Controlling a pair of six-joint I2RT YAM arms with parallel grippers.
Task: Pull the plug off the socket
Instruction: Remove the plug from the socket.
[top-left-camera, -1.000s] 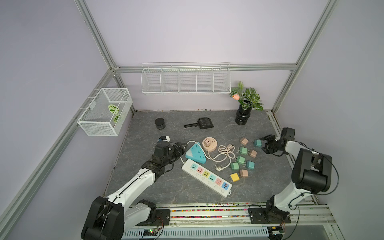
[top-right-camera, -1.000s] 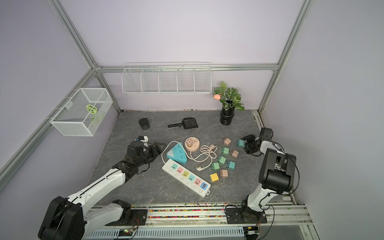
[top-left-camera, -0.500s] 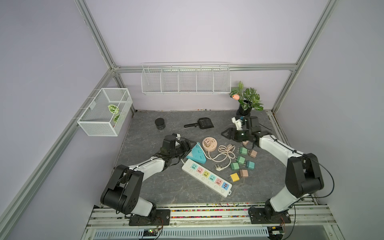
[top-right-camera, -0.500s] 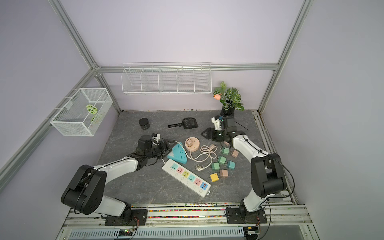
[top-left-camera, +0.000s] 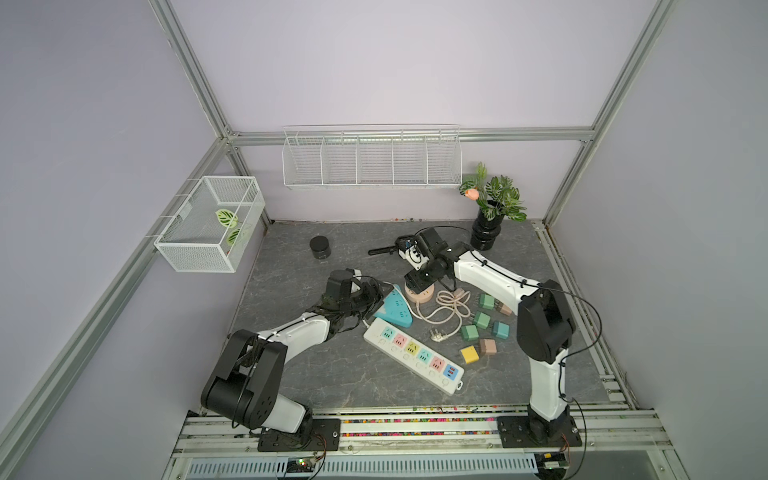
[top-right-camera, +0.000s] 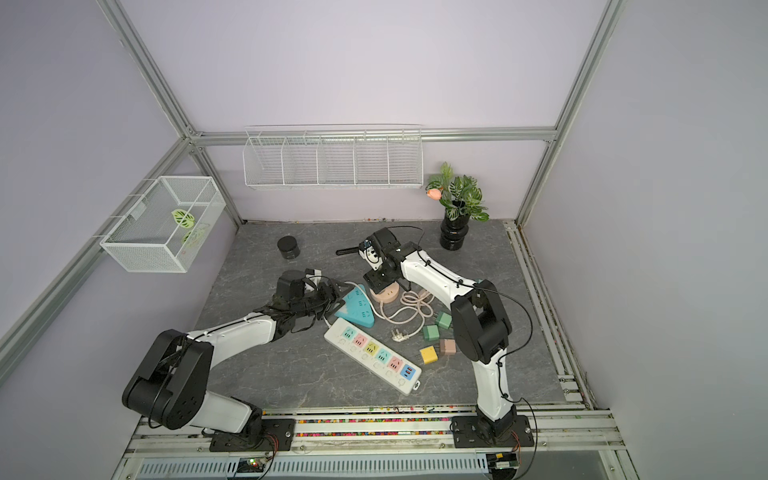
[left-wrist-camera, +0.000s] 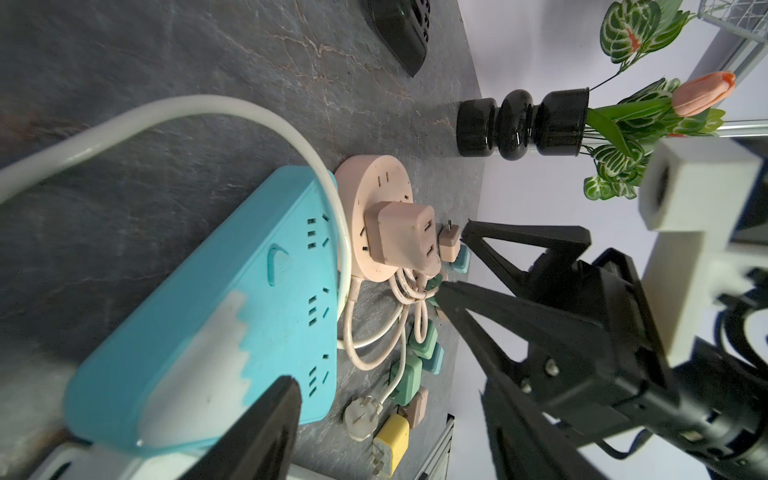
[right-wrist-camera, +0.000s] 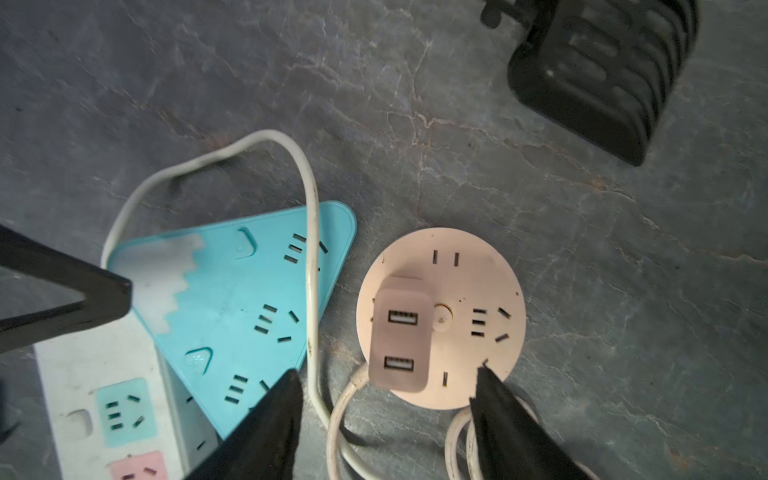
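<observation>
Our right pincer (right-wrist-camera: 387, 371) hangs open and empty over the pink plug (right-wrist-camera: 399, 336), which sits in the round socket (right-wrist-camera: 469, 274) on the bench (right-wrist-camera: 582, 232). If we pull, the socket may lift too (nothing seems to hold it down).

Aluminium frame (top-left-camera: 519, 134) and 2 rail-mounted arms (top-left-camera: 291, 334) mark a robotics lab.

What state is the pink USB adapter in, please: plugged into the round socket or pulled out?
Plugged in: the pink USB adapter sits flush against the face of the round socket, with no prongs showing.
</observation>
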